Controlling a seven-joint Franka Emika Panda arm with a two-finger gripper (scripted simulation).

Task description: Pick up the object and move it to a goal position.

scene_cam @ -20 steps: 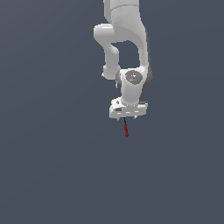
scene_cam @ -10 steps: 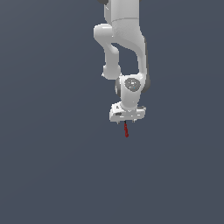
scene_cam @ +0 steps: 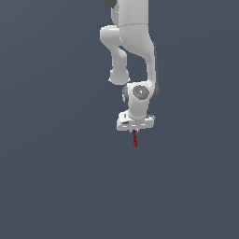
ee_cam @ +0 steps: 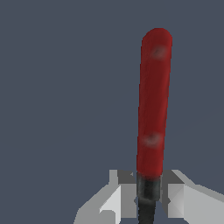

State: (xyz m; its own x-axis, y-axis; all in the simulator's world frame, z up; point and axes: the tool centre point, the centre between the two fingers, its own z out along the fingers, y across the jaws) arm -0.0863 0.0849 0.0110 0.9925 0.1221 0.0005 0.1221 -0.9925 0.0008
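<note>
1. White Panda arm (scene_cam: 133,42) reaching down through the middle of the exterior view, wrist pointing downward, against a plain slate-grey backdrop with no desk edge or goal marker to be seen.
2. Tool (scene_cam: 134,132) closed narrowly around the blackish end of the dark-red rod (scene_cam: 135,140); in the wrist view the two pale fingers (ee_cam: 114,197) pressing that dark end from either side, with no gap visible.
3. Rod (ee_cam: 153,105) still lying where it was, most of its red length sticking out free beyond the fingertips, lying across the tool's axis.
4. Judged from this: rod just gripped but not yet lifted, lift about to start; goal position not visible, so remaining travel impossible to gauge.
5. Risk, pivoting: grip only on the short end, long free length beyond it, so a quick swing or sudden stop likely to rotate the rod between the pads.
6. Risk, slipping out: thin round shaft, small contact patch; any loosening of the pinch probably enough to drop it.
7. Risk, collision: protruding tip out to the side, so moving past an obstacle by tool position alone likely to jam the tip first and lever the rod out of the grasp.
8. Risk, misplacement: sideways reach liable to leave the rod's far end off the goal even with the tool on target.
</note>
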